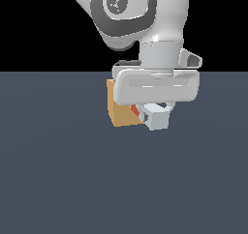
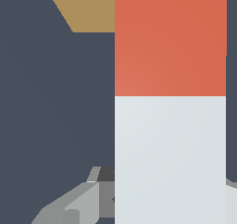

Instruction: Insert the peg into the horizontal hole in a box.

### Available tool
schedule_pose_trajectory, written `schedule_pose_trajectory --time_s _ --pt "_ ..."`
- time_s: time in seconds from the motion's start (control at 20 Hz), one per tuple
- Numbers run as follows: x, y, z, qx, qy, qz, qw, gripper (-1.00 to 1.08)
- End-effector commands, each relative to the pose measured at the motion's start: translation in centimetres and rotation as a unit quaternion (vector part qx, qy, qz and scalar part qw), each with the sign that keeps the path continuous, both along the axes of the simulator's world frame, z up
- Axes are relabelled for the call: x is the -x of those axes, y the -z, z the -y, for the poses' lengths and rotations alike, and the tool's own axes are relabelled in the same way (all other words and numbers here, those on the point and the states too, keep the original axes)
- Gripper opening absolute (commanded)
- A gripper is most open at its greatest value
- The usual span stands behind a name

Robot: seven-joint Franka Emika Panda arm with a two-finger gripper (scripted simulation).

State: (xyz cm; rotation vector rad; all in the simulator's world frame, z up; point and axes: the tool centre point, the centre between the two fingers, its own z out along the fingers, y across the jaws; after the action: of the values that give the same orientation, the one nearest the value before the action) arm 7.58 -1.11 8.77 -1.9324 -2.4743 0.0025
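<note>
dark grey worktop (image 1: 58, 180), black background behind the arm.
pincer (image 1: 154, 113) is clamped on the peg (image 1: 156, 117), held above the worktop; its red end points at the tan box (image 1: 121, 113), just beside its face.

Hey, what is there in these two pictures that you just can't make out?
- The hole: seen in neither view. In the exterior view the gripper and peg cover that part of the box.
- How far the peg's red end has reached: hidden behind the gripper in the exterior view, cut off by the frame edge in the wrist view.
- Most of the box: cut off by the frame edge in the wrist view; only a tan strip shows.
</note>
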Motion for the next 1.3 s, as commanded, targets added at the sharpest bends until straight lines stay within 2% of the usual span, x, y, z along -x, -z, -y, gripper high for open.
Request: schedule_pose_trajectory --time_s 0.0,1.05,1.25 --pt "-0.53 -0.36 -0.5 0.0 -0.006 0.001 1.0 -1.0" --pt "-0.54 -0.36 -0.58 0.0 -0.009 0.001 1.0 -1.0" --pt "-0.25 -0.39 -1.44 0.0 -0.009 0.001 1.0 -1.0"
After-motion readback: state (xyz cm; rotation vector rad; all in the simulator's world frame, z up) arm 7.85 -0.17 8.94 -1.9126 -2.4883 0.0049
